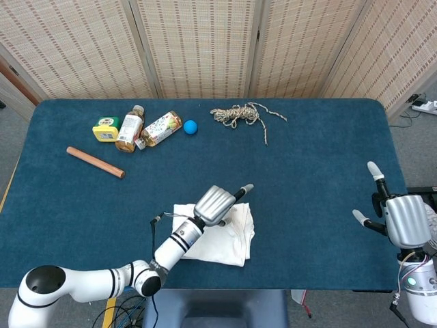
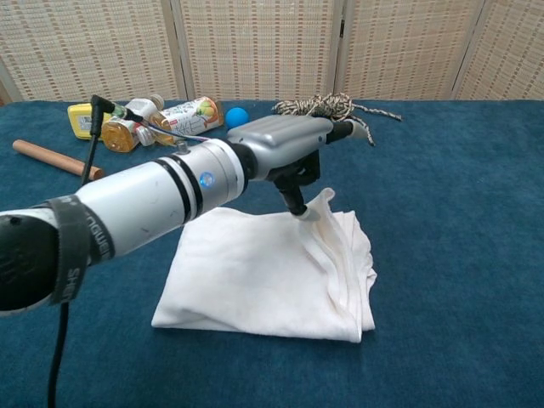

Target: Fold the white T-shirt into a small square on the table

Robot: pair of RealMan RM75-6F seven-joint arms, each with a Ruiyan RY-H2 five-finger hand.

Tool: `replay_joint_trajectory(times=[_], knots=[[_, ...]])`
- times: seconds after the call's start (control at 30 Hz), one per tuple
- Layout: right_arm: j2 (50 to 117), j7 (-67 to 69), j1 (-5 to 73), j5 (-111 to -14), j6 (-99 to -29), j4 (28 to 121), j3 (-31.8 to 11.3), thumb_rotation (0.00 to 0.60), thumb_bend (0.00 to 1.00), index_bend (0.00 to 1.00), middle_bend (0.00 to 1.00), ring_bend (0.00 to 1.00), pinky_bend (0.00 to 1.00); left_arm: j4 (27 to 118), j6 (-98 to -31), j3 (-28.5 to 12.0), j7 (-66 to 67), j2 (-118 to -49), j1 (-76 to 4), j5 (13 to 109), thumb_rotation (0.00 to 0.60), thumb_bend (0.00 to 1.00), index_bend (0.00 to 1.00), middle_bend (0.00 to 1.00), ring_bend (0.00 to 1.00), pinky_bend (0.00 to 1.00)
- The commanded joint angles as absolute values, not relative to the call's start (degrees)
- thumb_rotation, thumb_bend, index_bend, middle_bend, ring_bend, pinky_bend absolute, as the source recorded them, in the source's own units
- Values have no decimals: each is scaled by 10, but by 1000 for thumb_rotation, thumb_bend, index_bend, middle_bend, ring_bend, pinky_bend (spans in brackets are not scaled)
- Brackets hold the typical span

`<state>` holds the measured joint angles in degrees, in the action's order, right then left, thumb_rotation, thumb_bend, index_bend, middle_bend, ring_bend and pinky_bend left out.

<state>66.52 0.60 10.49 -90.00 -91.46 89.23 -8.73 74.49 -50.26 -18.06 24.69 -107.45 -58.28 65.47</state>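
The white T-shirt (image 1: 233, 237) (image 2: 255, 280) lies folded into a rough rectangle near the front edge of the blue table (image 1: 307, 171). My left hand (image 1: 217, 203) (image 2: 285, 151) reaches over it from the front left. It pushes a fold at the shirt's far right side and lifts the cloth into a small peak, with one finger pointing straight out. My right hand (image 1: 401, 220) hovers at the table's right edge, well away from the shirt, fingers spread and holding nothing. It does not show in the chest view.
A tangled rope (image 1: 239, 114) (image 2: 319, 108) lies at the back centre. At the back left are a blue ball (image 1: 190, 126) (image 2: 237, 117), two bottles (image 1: 130, 128), a yellow container (image 1: 106, 129) and a wooden stick (image 1: 95, 162) (image 2: 51, 157).
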Motion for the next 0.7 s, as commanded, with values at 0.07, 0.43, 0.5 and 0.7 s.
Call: replay_joint_trajectory(times=[0.07,0.43,0.5,0.7], knots=[[663,6,102,-899,-917,893,-88,600,125,0,860,931,995,704,-512,-211,244,-1091,-596,617,600,244,100,959,914,1000],[659,11,104,-898,-914,894,-91,600,125,0,861,931,995,777,-557,-174,216,-1002,-522,614,600,244,97,957,904,1000],[657,13,105,-897,-911,894,-92,600,125,1,861,931,995,801,-565,-166,213,-975,-505,611,600,244,96,950,895,1000],[644,13,109,-888,-885,896,-86,600,141,40,837,918,994,878,-611,-139,217,-875,-437,598,600,244,110,834,756,920]])
